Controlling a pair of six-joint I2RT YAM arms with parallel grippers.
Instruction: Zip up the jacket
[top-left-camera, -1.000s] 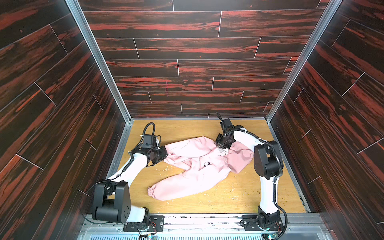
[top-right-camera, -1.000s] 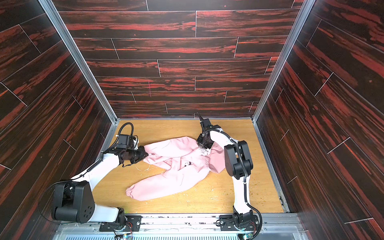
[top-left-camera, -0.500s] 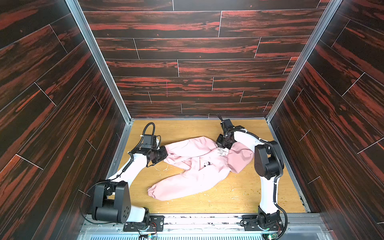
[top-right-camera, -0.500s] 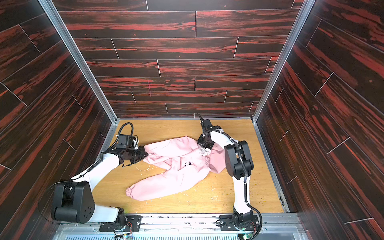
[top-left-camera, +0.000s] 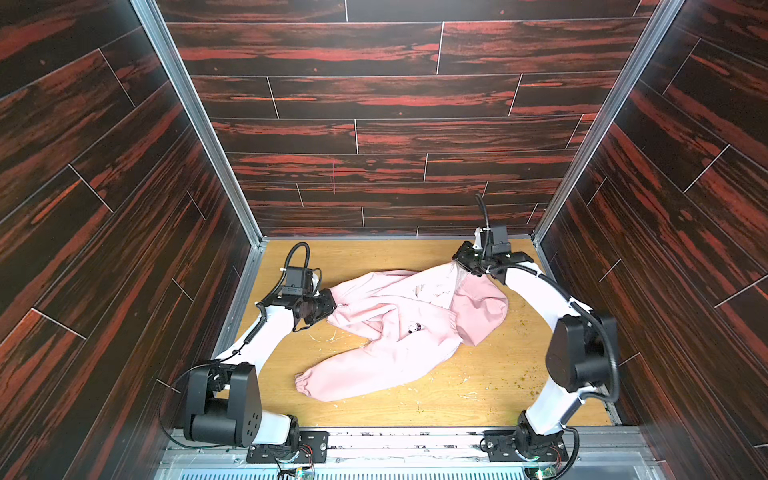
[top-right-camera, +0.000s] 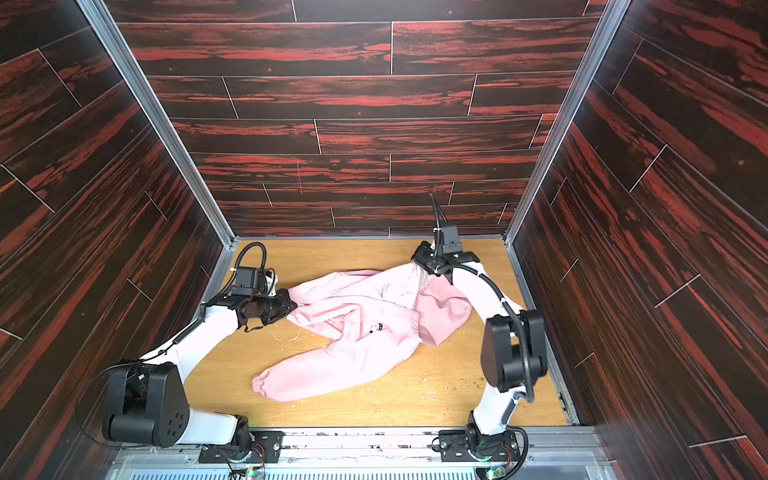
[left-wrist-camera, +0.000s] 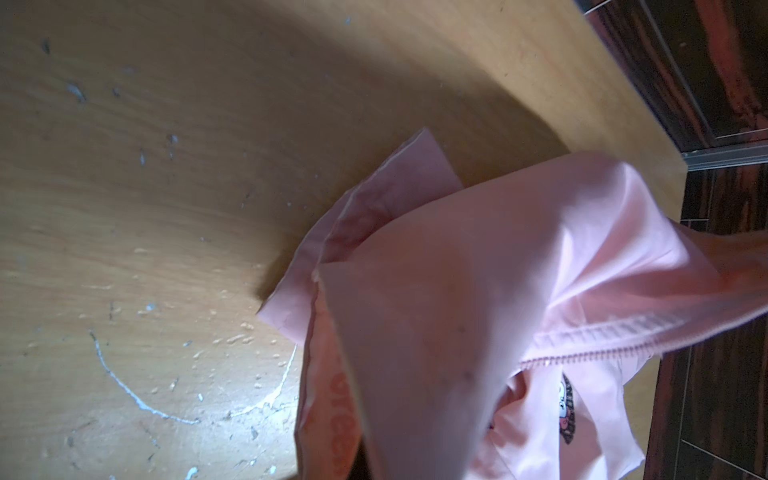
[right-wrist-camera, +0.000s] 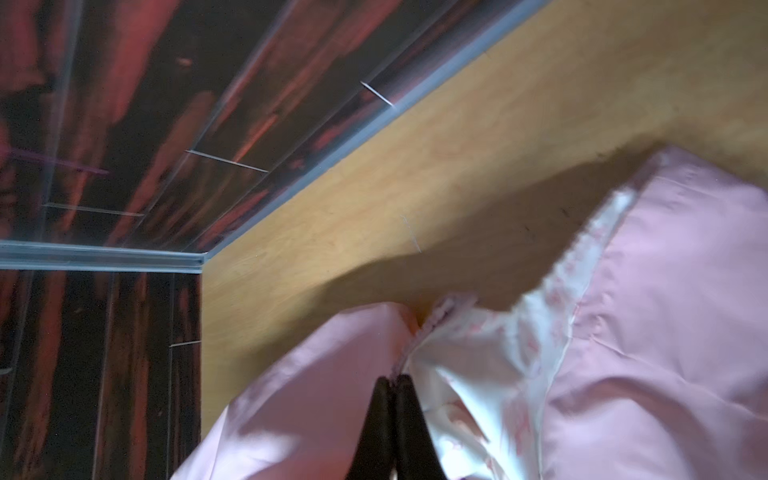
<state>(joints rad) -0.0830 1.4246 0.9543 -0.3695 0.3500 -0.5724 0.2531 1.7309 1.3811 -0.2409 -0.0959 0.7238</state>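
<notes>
You are looking into a booth whose walls (top-left-camera: 374, 95) are dark panels with red-and-black wood grain, joined by pale metal corner strips. Its floor is a flat table (top-left-camera: 478, 390) of light yellow wood, scuffed with white scratches and small crumbs.

The jacket (top-left-camera: 399, 332) lies across the middle of the table, spread between the two arms. It is thin, smooth, pale pink fabric, creased and partly folded over itself. One long sleeve (top-left-camera: 374, 370) runs toward the near edge and ends in a gathered, puckered cuff (top-left-camera: 305, 384). The rounded hood (top-left-camera: 482, 307) rests on the right side, beside the right arm.

The left gripper (top-left-camera: 330, 305) meets the jacket's left end. Its fingers are hidden in the wrist view, but they are closed on the fabric, which lifts off the table there. The right gripper (right-wrist-camera: 392, 380) is at the jacket's far right end; its two black tapered fingers are pressed together on the jacket's edge, where the pink fabric meets a paler, shinier lining.

In the left wrist view, a pink zipper (left-wrist-camera: 602, 353) with fine teeth runs along a stitched seam. Next to it is a small black-and-white cartoon print (left-wrist-camera: 567, 411), also visible in a top view (top-left-camera: 413, 328). Faint orange lettering (left-wrist-camera: 340, 415) shows through the fabric, but you cannot read it.
</notes>
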